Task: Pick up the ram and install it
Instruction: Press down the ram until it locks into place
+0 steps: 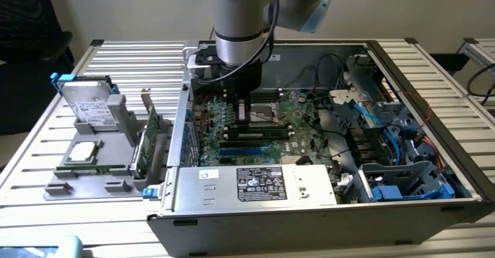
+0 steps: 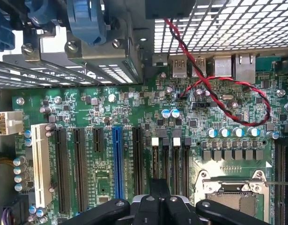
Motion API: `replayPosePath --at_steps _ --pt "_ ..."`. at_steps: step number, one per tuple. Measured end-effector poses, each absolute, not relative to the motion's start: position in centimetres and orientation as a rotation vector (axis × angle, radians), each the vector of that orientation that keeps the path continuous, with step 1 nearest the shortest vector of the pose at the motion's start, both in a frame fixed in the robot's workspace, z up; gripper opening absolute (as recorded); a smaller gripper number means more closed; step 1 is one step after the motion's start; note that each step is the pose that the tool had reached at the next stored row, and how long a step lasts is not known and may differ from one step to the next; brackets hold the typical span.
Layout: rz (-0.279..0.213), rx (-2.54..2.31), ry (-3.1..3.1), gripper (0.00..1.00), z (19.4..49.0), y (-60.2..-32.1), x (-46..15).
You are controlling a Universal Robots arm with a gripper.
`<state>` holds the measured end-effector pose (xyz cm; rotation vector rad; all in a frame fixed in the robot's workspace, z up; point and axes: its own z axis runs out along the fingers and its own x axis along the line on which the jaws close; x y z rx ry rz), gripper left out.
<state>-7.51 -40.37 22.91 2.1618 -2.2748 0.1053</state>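
On the exterior view's left, a thin green ram stick (image 1: 90, 169) lies flat in the grey plastic parts tray (image 1: 73, 187). The grey-and-blue arm reaches straight down into the open metal computer case (image 1: 309, 217), its black gripper (image 1: 242, 116) closed, empty, just above the green motherboard (image 2: 134, 122).

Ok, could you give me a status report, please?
Gripper shut, low over green motherboard. Thin green ram stick lying along black slot beneath; grip unclear. Red-black twisted wire nearby, clear of slots.

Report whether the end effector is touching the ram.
Cannot tell: in the exterior view the end effector hangs just over the ram, masking any gap.
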Motion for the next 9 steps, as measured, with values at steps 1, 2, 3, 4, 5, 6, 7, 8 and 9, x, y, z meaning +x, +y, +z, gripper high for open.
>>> replayPosePath --at_steps 1,2,3,4,5,6,7,8,9 --pt "0.105 2.162 -2.274 0.11 22.84 -40.38 -7.51" --pt "0.106 2.161 -2.274 0.11 22.76 -40.38 -7.51" --pt "0.106 2.161 -2.274 0.11 22.69 -40.38 -7.52" --pt "0.105 2.161 -2.275 0.11 22.58 -40.38 -7.52" --pt "0.106 2.161 -2.275 0.11 22.5 -40.38 -7.52" --pt "0.106 2.161 -2.274 0.11 22.44 -40.38 -7.52" --pt "0.106 2.161 -2.275 0.11 22.44 -40.38 -7.52" --pt "0.105 2.162 -2.275 0.11 22.51 -40.37 -7.51" --pt "0.105 2.163 -2.276 0.11 22.78 -40.35 -7.48"
